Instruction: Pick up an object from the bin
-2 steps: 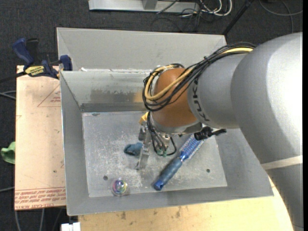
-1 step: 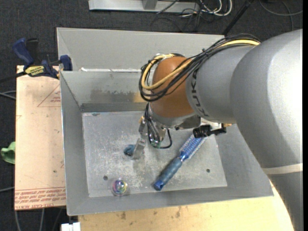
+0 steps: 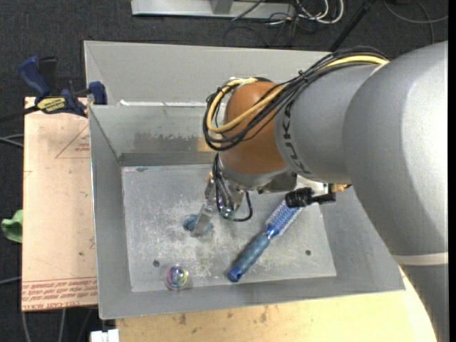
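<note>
Seemingly right beside the end effector (image 3: 205, 221), a small blue piece (image 3: 191, 224); grip state unclear.

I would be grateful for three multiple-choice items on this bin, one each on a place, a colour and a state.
1. Where in the bin does the small shiny ball lie?
A) against the far wall
B) near the floor's lower-left corner
C) in the middle of the floor

2. What colour is the handle of the brush?
A) blue
B) red
C) yellow

3. How is the brush placed?
A) upright against a wall
B) lifted clear of the bin
C) flat on the floor, right of the hand

Answers: 1 B, it sits by the near wall at the view's left; 2 A, the handle looks plainly blue; 3 C, it lies slantwise on the floor.
</note>
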Available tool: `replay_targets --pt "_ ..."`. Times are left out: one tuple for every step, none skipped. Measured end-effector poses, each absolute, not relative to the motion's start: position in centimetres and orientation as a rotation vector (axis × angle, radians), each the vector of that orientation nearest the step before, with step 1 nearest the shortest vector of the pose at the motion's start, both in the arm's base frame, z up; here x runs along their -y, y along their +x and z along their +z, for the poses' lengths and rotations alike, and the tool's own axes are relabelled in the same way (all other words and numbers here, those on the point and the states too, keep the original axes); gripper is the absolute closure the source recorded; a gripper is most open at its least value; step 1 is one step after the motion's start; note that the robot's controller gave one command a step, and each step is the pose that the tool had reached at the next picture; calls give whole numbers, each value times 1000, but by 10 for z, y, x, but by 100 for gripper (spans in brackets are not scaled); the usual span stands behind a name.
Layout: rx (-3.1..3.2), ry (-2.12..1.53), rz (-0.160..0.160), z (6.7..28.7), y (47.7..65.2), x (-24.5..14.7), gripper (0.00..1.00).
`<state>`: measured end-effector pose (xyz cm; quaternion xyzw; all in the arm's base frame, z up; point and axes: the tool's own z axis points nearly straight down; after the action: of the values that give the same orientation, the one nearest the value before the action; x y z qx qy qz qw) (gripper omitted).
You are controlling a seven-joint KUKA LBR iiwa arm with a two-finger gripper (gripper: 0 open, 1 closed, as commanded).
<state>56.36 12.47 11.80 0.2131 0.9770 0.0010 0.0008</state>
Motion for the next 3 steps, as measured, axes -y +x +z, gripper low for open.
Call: replay_targets --pt "-3010 910 0 69 553 -121 0" --pt "-3008 908 2 69 553 -121 0" --pt "-3007 908 4 69 554 -121 100"
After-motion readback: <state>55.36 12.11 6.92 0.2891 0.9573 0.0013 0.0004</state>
